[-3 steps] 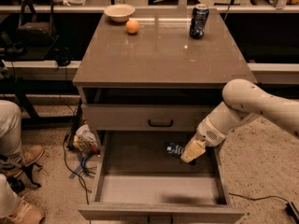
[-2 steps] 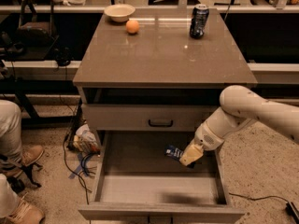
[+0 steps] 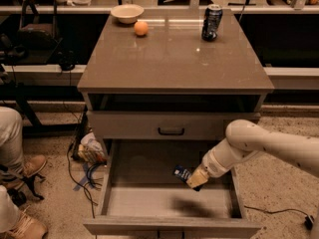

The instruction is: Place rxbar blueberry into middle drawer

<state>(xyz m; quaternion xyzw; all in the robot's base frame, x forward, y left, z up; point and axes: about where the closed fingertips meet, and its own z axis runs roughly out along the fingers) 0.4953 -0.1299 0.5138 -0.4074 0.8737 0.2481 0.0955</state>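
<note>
1. Since the earlier frames the arm has dropped a little and eased left, so the gripper (image 3: pixel 196 179) sits lower inside the open middle drawer (image 3: pixel 149 203), right of centre, near the right wall.
2. Claw: closed down on one end of the rxbar blueberry (image 3: pixel 182 172). The rest of the bar sticks out to the left of the fingertips.
3. Bar position: over the drawer floor and, as far as I can judge, not resting on it. A dark shadow (image 3: pixel 192 205) falls on the floor further forward, apart from the bar.
4. Step in hand: placement, final descent. Transport looks done and release is not yet done.
5. Next move calls for a short lowering until the bar is on or just above the floor, then opening the fingers and lifting straight out, clear of the right wall and the closed drawer front (image 3: pixel 171 131) above.
6. Can (image 3: pixel 211 22), orange (image 3: pixel 141 28) and bowl (image 3: pixel 127 13) on the cabinet top are not involved.
</note>
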